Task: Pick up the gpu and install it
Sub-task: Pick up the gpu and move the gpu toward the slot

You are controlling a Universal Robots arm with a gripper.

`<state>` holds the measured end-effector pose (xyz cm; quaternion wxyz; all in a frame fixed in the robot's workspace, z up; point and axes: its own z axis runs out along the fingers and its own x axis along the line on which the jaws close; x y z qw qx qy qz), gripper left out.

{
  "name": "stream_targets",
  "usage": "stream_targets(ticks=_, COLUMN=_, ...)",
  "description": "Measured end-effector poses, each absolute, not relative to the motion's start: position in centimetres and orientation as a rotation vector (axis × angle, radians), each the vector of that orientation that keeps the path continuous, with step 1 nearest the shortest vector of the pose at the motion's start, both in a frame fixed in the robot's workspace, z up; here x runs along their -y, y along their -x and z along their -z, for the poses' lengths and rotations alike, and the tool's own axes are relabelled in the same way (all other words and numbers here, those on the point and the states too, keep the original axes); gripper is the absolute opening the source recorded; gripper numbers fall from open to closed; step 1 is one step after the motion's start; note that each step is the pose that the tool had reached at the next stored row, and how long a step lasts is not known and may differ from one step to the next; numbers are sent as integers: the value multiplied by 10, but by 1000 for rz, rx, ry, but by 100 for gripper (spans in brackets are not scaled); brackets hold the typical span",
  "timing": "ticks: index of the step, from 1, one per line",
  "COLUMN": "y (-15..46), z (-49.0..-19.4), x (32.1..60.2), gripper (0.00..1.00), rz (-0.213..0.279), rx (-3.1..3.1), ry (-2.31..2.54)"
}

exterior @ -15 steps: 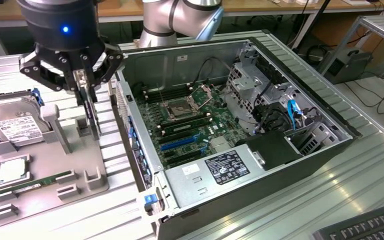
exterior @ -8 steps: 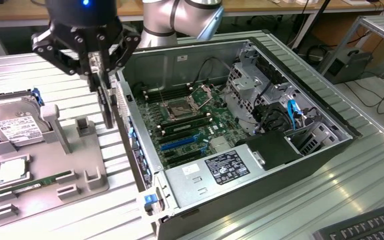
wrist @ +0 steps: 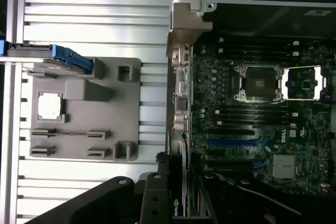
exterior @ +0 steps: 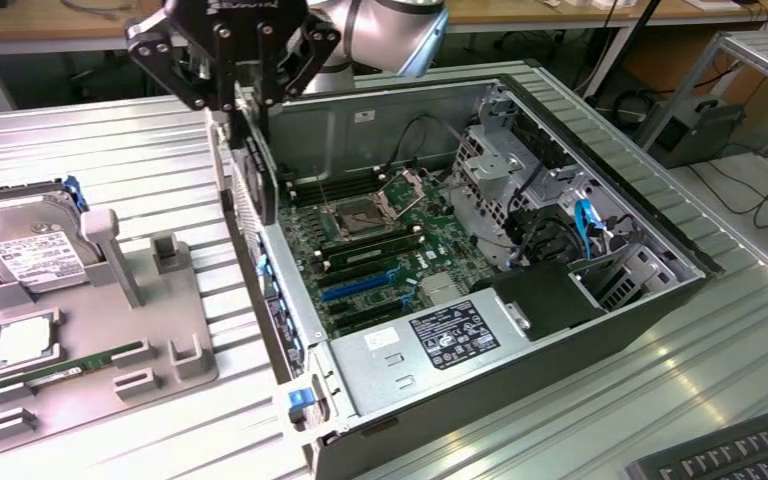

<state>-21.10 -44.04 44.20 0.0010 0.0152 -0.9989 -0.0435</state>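
Note:
The gpu (exterior: 259,175) hangs on edge as a thin dark card, and my gripper (exterior: 248,100) is shut on its upper end. It is held over the open computer case's (exterior: 584,300) wall on the exterior view's left, above the motherboard (exterior: 384,240) and apart from it. The blue expansion slots (exterior: 357,285) lie lower on the board. In the wrist view the gpu (wrist: 177,205) runs away from my gripper (wrist: 178,182), and the case's silver rear panel (wrist: 181,87) lines up along the motherboard's (wrist: 252,119) edge, near the blue slots (wrist: 236,142).
A grey fixture tray (exterior: 171,300) on the exterior view's left carries a silver hard drive (exterior: 31,255), a processor chip (exterior: 24,345) and a green memory stick (exterior: 64,368). A keyboard (exterior: 744,455) sits at the near right corner. Cables and drive cages crowd the case's right half.

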Motion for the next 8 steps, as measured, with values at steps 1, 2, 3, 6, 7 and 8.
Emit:
stream_targets(ticks=1, y=205, z=-442, x=440, gripper=26, rz=140, rx=3136, ry=-48)
stream_targets(ticks=2, y=202, z=-442, x=440, gripper=26, rz=142, rx=3136, ry=-48)
stream_targets(ticks=3, y=196, z=-442, x=440, gripper=26, rz=145, rx=3136, ry=-48)
stream_targets(ticks=6, y=179, z=-441, x=440, gripper=26, rz=149, rx=3135, ry=-48)
stream_targets(ticks=7, y=170, z=-439, x=440, gripper=26, rz=149, rx=3134, ry=-48)
stream_targets(ticks=8, y=165, z=-438, x=440, gripper=26, rz=149, rx=3134, ry=-48)
